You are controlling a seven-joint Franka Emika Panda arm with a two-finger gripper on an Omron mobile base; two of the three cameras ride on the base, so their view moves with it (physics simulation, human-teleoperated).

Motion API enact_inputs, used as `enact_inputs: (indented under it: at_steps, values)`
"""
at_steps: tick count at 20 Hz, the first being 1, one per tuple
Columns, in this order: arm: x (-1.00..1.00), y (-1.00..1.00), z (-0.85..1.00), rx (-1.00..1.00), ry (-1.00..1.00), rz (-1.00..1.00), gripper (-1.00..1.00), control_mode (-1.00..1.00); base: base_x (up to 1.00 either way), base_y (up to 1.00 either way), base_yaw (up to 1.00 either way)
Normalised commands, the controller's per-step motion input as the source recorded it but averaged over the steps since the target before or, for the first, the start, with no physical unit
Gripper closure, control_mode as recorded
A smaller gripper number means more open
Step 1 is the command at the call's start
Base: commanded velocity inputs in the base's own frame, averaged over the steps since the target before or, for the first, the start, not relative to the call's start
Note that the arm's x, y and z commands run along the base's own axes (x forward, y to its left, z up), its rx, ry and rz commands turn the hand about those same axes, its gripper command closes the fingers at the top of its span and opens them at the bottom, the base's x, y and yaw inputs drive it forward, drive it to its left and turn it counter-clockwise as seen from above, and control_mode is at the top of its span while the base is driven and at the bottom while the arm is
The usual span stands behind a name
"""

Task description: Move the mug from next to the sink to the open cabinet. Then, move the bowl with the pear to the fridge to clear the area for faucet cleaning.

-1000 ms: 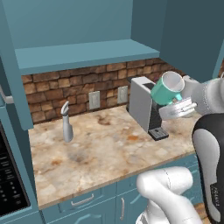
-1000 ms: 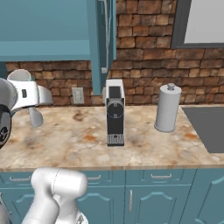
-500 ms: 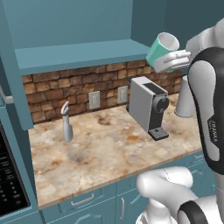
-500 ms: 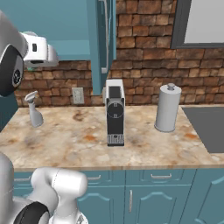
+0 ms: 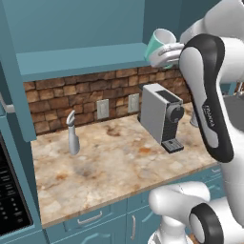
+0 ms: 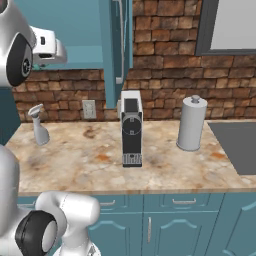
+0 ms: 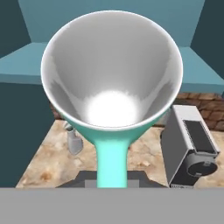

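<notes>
While gripped, one mug (image 5: 159, 44), one end effector (image 5: 167, 53).

A home kitchen: a speckled beige stone worktop (image 6: 100, 170) runs over panelled teal base cabinets (image 6: 175, 225), backed by a red-brown brick wall (image 6: 165, 60), carrying a grey-and-black coffee machine (image 6: 131, 129) beside a dark grey recessed sink (image 6: 240, 145).

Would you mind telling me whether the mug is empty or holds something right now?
Empty. The hand view looks straight into the mug, and its pale inside is bare down to the bottom.
</notes>
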Motion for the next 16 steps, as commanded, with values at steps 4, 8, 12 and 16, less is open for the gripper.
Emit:
enact_inputs:
  at_steps: [4, 8, 12, 16]
  values:
    - [0.88, 0.18, 0.0, 0.0, 0.0, 0.0, 1.0, -1.0, 0.0, 0.0, 0.0]
    - [0.85, 0.17, -0.01, -0.04, 0.01, 0.0, 1.0, -1.0, 0.0, 0.0, 0.0]
    - [0.45, 0.17, -0.29, -0.12, 0.07, 0.0, 1.0, -1.0, 0.0, 0.0, 0.0]
    - [0.51, 0.12, -0.29, -0.12, 0.07, 0.0, 1.0, -1.0, 0.0, 0.0, 0.0]
